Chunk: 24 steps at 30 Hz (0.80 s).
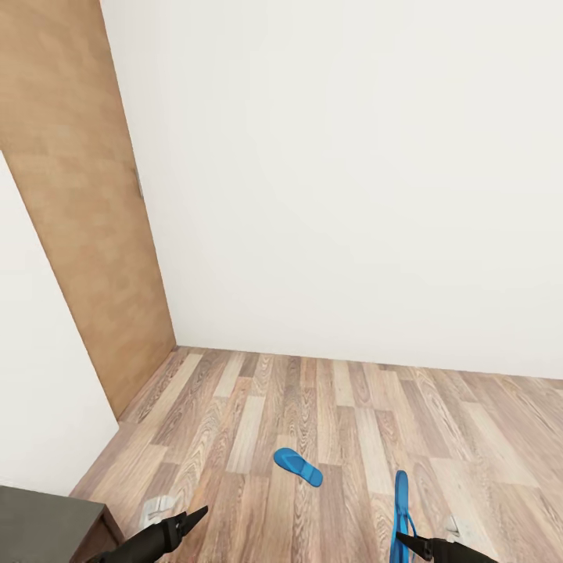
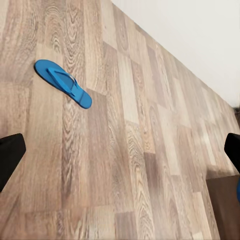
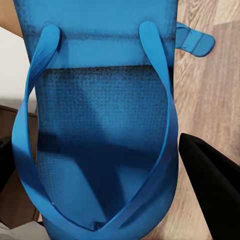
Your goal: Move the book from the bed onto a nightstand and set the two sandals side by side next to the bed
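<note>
White walls meet a wood-plank floor (image 1: 336, 422) in a corner of the bedroom, with a light wooden door (image 1: 78, 195) standing at the left. One blue sandal (image 1: 298, 466) lies flat on the planks, strap side up, well apart from the wall. The right gripper (image 1: 412, 541) has its jaws pinched on the second sandal (image 1: 401, 508), which it holds off the floor on edge. The left gripper (image 1: 188, 522) hangs above bare planks with its jaws spread wide and nothing between them. A dark cabinet corner (image 1: 47, 520) sits at lower left.
</note>
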### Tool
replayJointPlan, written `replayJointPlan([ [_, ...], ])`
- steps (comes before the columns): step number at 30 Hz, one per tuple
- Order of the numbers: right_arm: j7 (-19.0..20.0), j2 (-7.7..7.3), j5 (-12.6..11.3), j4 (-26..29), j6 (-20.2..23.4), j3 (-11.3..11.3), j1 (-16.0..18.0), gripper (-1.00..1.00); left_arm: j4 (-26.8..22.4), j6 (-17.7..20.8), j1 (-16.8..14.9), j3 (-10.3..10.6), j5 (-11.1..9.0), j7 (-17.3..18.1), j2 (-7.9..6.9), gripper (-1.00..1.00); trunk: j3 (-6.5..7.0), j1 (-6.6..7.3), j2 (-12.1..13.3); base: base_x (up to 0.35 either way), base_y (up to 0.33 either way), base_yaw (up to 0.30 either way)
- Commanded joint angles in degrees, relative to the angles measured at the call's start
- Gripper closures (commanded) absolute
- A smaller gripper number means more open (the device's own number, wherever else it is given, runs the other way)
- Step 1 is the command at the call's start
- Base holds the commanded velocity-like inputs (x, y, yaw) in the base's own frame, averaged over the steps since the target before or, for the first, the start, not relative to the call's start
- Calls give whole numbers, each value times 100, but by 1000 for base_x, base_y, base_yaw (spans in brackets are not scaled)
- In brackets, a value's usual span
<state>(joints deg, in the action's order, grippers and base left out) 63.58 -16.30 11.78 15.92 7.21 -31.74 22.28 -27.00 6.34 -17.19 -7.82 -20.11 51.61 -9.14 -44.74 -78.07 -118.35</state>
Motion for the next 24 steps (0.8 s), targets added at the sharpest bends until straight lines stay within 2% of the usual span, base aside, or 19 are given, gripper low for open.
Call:
replayJointPlan([
  [1, 28, 4, 39, 7, 61, -47, 4, 100, 2, 60, -3, -9, -37, 25, 0, -100, -6, 1, -3, 0, 0, 26],
  [6, 32, 4, 39, 9, 61, -43, 4, 100, 2, 60, -3, -9, -37, 25, 0, -100, -6, 1, -3, 86, 0, 10],
  [17, 31, 5, 39, 8, 61, -43, 4, 100, 2, 60, -3, -9, -37, 25, 0, -100, -6, 1, -3, 270, 0, 1],
  [24, 46, 7, 45, 7, 61, -43, 4, 100, 2, 60, -3, -9, -37, 25, 0, -100, -6, 1, -3, 49, 0, 0],
])
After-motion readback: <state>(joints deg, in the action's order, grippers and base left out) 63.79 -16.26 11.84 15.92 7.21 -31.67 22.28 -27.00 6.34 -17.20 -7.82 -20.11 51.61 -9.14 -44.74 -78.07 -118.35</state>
